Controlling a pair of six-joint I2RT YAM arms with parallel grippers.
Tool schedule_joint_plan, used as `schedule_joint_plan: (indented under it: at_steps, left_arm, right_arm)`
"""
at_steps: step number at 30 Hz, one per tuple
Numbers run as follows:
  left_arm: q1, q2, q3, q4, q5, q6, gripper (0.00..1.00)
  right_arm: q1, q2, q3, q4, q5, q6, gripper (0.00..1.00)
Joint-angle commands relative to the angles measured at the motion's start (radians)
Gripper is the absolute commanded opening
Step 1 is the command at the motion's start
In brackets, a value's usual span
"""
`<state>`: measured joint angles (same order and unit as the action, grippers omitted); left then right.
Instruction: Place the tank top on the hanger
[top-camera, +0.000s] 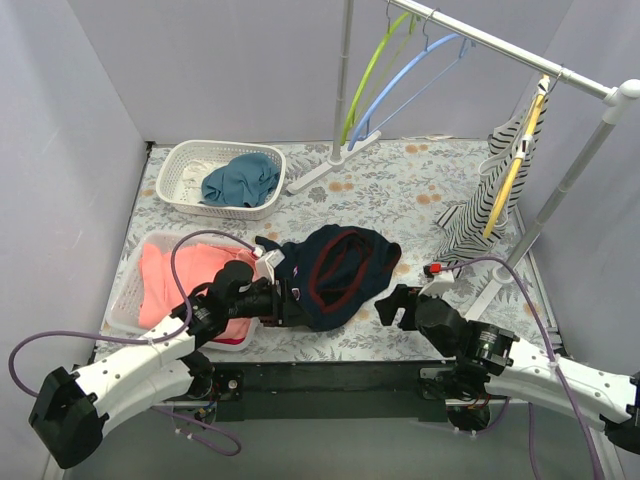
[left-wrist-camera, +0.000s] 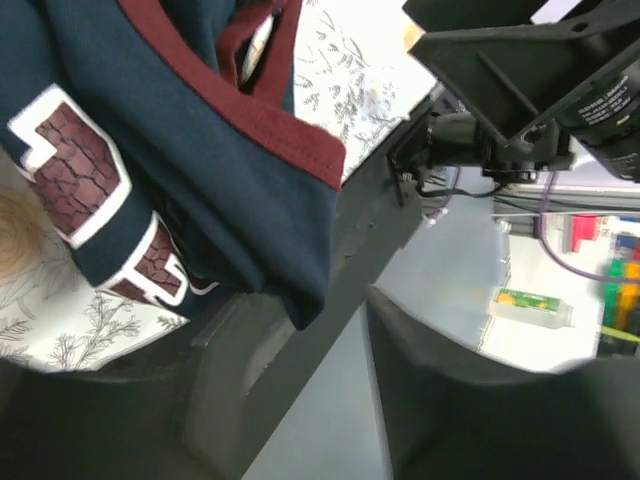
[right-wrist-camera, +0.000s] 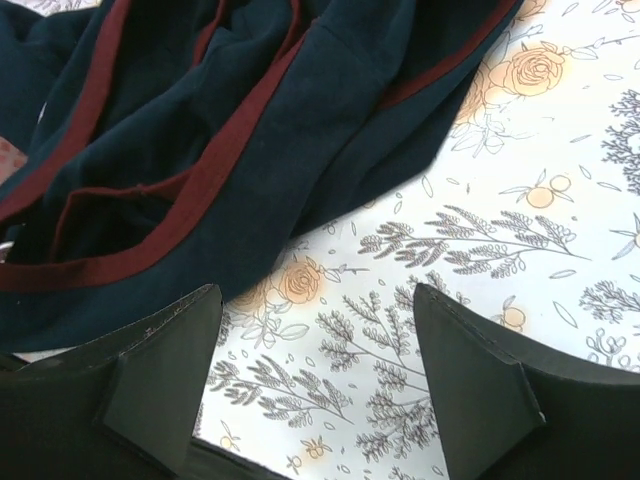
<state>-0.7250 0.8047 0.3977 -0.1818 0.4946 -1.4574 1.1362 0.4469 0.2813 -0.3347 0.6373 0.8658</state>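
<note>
The left gripper sits at the near-left edge of the tank top. In its wrist view its fingers stand well apart, and a fold of navy cloth hangs down at the mouth of the gap without being pinched, so the claw is released. The right gripper is also spread wide. It is low over the flowered table, and the shirt's near-right edge lies just ahead of it, untouched.

The tank top lies bunched on the table between the two grippers, near the front edge. Its long axis runs roughly left to right across the table. It is too crumpled to tell which end is neck and which is hem.

The left wrist view best shows the red-and-white lettering, which is at the end nearest that gripper. The right wrist view shows several bands of dark red trim and no lettering. The top view shows one red loop.

Left of the shirt a coral-pink garment fills a white bin. Farther back a white basket holds a teal garment.

Three hangers hang from the rail at the far right. The lime-green hanger and the light-blue hanger are both bare. The yellow hanger carries the striped top.

There are four garments, two containers and two arms.
</note>
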Motion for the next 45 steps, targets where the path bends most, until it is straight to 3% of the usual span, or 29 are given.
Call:
schedule_joint_plan:
  at_steps: [1, 5, 6, 9, 15, 21, 25, 36, 45]
  left_arm:
    - [-0.005, -0.009, 0.148, -0.105, -0.098, 0.058, 0.54]
    - [-0.005, 0.037, 0.300, -0.197, -0.258, 0.112, 0.57]
    - [-0.005, 0.059, 0.335, -0.212, -0.290, 0.124, 0.56]
    - [-0.005, 0.177, 0.461, -0.240, -0.398, 0.190, 0.50]
    - [-0.005, 0.433, 0.584, -0.213, -0.482, 0.301, 0.37]
    - [-0.007, 0.643, 0.668, -0.197, -0.548, 0.351, 0.33]
    - [-0.008, 0.708, 0.698, -0.185, -0.542, 0.358, 0.39]
    - [-0.014, 0.806, 0.730, -0.154, -0.534, 0.353, 0.38]
    - [-0.022, 0.806, 0.742, -0.154, -0.562, 0.345, 0.19]
  right_arm:
    - [-0.055, 0.094, 0.015, 0.218, -0.039, -0.050, 0.85]
    - [-0.264, 0.193, 0.047, 0.308, -0.267, -0.116, 0.81]
    - [-0.300, 0.208, 0.050, 0.356, -0.363, -0.123, 0.79]
    - [-0.389, 0.268, 0.085, 0.390, -0.448, -0.145, 0.76]
    - [-0.421, 0.389, 0.145, 0.399, -0.467, -0.168, 0.74]
    - [-0.461, 0.460, 0.147, 0.439, -0.485, -0.174, 0.74]
    - [-0.478, 0.496, 0.124, 0.462, -0.496, -0.174, 0.74]
    - [-0.556, 0.645, 0.140, 0.588, -0.565, -0.215, 0.75]
    - [-0.581, 0.705, 0.150, 0.646, -0.608, -0.217, 0.73]
